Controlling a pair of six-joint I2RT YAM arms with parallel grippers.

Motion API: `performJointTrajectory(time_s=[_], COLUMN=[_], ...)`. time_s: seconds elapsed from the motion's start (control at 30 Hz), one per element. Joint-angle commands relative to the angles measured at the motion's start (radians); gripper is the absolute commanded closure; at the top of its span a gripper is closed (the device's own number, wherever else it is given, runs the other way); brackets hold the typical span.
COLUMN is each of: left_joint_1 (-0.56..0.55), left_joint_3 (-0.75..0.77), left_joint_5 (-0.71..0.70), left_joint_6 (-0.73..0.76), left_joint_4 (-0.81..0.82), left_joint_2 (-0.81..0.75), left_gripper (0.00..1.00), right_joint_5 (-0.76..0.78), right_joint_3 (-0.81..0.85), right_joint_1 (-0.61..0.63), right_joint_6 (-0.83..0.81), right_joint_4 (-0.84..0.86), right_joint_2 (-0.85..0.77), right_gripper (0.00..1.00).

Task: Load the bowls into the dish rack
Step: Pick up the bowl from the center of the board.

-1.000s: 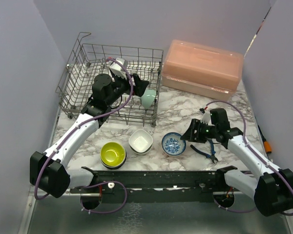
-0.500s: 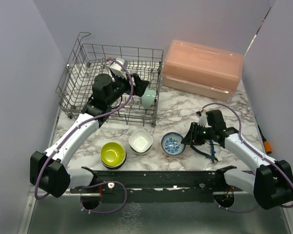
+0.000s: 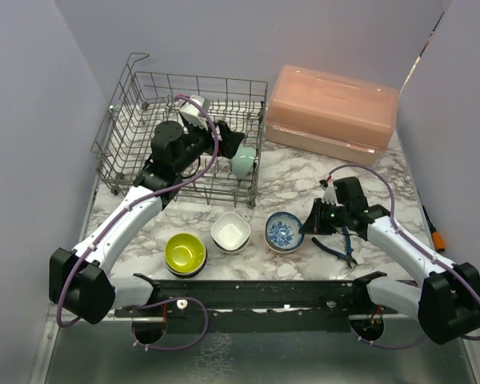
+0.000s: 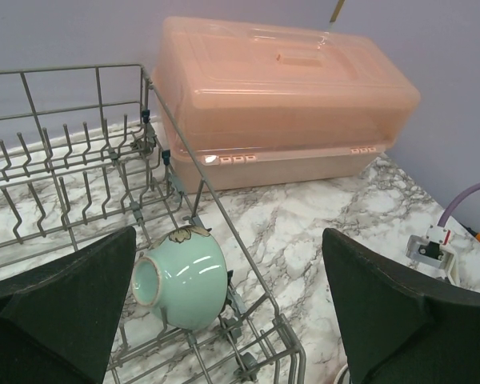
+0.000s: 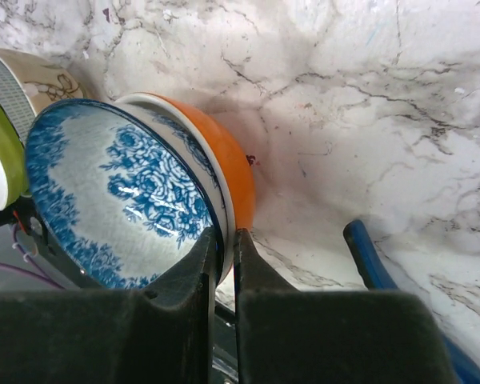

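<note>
On the worktop [image 5: 384,96], my right gripper [image 5: 226,240] pinches the rim of the patterned bowl [image 5: 128,192] to free it from the orange bowl [image 5: 234,172]; left gripper [image 4: 228,264] wide over the rack [image 4: 64,70].

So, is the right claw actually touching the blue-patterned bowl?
Touching. The right wrist view shows the right claw pinching the blue-patterned bowl at its rim, one finger on each side.

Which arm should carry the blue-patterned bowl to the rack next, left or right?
Right. The right gripper is pinched on the rim of the blue-patterned bowl. The left gripper hangs open by the teal bowl in the dish rack, far from it.
</note>
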Motion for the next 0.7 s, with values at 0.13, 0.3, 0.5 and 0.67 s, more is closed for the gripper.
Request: performJointTrajectory(time_s=[0.13, 0.3, 0.5, 0.67], left_joint_1=[-0.001, -0.001, -0.001, -0.001], left_joint_3=[0.008, 0.012, 0.017, 0.022], left_joint_5=[0.041, 0.060, 0.067, 0.084], left_joint_6=[-0.014, -0.024, -0.026, -0.029], left_joint_4=[0.012, 0.009, 0.006, 0.002], left_joint_2=[0.019, 0.028, 0.031, 0.043], left_gripper=[0.01, 0.01, 0.01, 0.01], right_joint_5=[0.111, 0.149, 0.132, 0.104], right_joint_3=[0.110, 0.159, 0.185, 0.159], right_joint_1=[0.028, 0.041, 0.042, 0.042], right_joint_6=[-0.041, -0.063, -0.097, -0.092], right_joint_4=[-0.054, -0.053, -0.034, 0.013], right_joint_2=[-0.017, -0.032, -0.032, 0.005], right_gripper=[1.00, 1.00, 1.00, 1.00])
